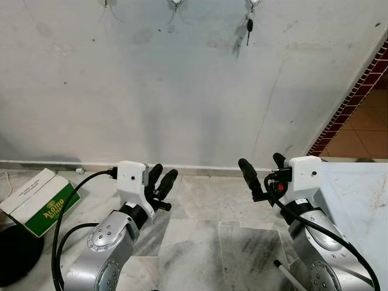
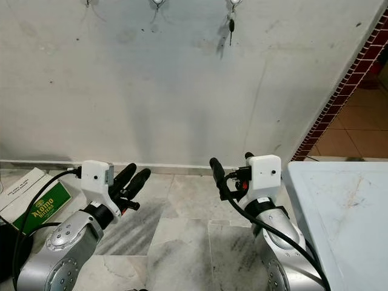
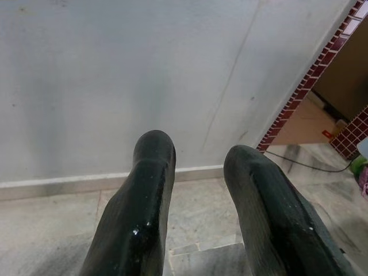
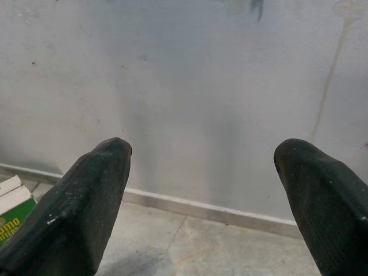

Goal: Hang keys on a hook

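Hanging already from the rightmost hook (image 1: 254, 2) high on the wall (image 1: 194, 91): the keys (image 1: 249, 27), dark and small, dangling free against the plaster. Two more hooks (image 1: 176, 3) further left along the same row, apparently bare, though cut off by the picture's top edge. Down low, well apart from the keys, both arms raised a little above table height. Left gripper (image 1: 160, 180) with fingers a narrow gap apart, holding nothing. Right gripper (image 1: 262, 168) spread wide, likewise holding nothing, pointing at the blank wall. Beside the right arm, a white table (image 2: 339, 206); off to the left on the floor, a green and white box (image 1: 37, 200). Judging by all this, task essentially done: keys on a hook, nothing left but perhaps drawing back.
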You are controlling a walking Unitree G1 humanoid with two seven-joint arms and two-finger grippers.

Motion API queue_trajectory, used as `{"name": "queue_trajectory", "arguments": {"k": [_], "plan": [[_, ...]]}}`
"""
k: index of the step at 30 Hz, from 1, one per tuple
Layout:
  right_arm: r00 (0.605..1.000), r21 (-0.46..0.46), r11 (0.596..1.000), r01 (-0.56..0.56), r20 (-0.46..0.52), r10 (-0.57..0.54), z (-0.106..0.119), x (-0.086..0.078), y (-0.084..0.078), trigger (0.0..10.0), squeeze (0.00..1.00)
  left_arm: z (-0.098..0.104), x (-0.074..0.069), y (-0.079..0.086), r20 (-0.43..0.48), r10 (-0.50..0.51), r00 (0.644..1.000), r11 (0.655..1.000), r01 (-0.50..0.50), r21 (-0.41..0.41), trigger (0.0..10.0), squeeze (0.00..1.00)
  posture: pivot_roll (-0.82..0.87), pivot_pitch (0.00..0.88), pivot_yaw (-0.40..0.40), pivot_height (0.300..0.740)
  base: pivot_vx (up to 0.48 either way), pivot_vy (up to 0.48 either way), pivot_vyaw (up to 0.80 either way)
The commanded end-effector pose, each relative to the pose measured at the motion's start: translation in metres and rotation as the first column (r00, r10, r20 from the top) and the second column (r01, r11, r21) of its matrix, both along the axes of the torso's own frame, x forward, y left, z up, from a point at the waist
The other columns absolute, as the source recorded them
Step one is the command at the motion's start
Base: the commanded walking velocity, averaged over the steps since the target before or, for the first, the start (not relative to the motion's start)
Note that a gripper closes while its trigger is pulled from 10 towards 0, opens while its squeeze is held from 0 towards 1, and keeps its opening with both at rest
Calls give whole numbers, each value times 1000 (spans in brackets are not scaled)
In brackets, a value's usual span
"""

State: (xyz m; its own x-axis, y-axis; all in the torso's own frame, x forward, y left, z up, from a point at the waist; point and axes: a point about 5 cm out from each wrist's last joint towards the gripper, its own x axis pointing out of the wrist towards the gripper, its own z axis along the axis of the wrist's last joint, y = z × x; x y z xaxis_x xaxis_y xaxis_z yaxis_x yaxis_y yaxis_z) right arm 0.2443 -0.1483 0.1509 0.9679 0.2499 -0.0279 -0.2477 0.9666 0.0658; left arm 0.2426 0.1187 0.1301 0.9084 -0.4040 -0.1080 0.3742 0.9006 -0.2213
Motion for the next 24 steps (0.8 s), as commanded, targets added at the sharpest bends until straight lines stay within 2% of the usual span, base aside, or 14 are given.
{"name": "queue_trajectory", "arguments": {"k": [1, 24], "plan": [[1000, -5, 1000, 0, -3, 0, 0, 0, -1, 10000, 0, -3, 0, 2, -18, 10, 1000, 1000, -10, 6, 10000, 0, -68, 87, -8, 740, 0, 240, 0], [1000, 0, 1000, -5, 4, 5, 2, 3, 0, 10000, 0, -4, 1, 1, -22, 1, 1000, 1000, 0, 16, 10000, 0, -65, 75, -8, 740, 0, 337, 0]]}}
